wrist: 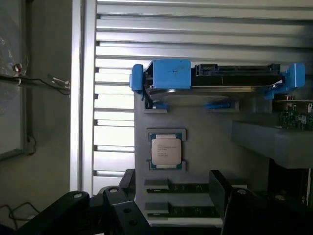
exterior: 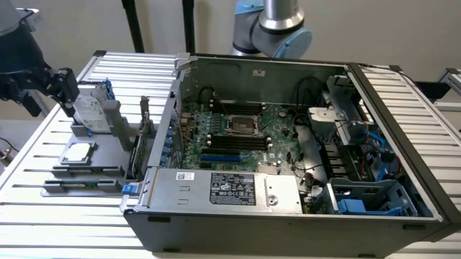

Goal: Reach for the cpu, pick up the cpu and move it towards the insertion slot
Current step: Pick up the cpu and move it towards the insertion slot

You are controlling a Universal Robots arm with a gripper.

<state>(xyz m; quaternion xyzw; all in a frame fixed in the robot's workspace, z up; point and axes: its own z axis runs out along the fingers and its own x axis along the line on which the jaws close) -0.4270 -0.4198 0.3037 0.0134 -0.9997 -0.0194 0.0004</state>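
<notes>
Hovering over the table [exterior: 29,162] with hand [wrist: 172,182] released wide and grasping nothing, near the cpu [wrist: 166,150] lying flat in a tray [wrist: 205,127] recess between drive [wrist: 230,78] and memory sticks [wrist: 188,188], well apart from the slot [exterior: 243,125] sitting in the open case [exterior: 288,226] toward the exterior view's right.

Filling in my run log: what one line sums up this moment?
pincer: open, empty, near cpu | cpu: lying in grey holder beside case | insertion slot: inside open case

Exterior view overlooks all; wrist view, closer, shares the cpu [exterior: 78,152] [wrist: 166,150].
</notes>
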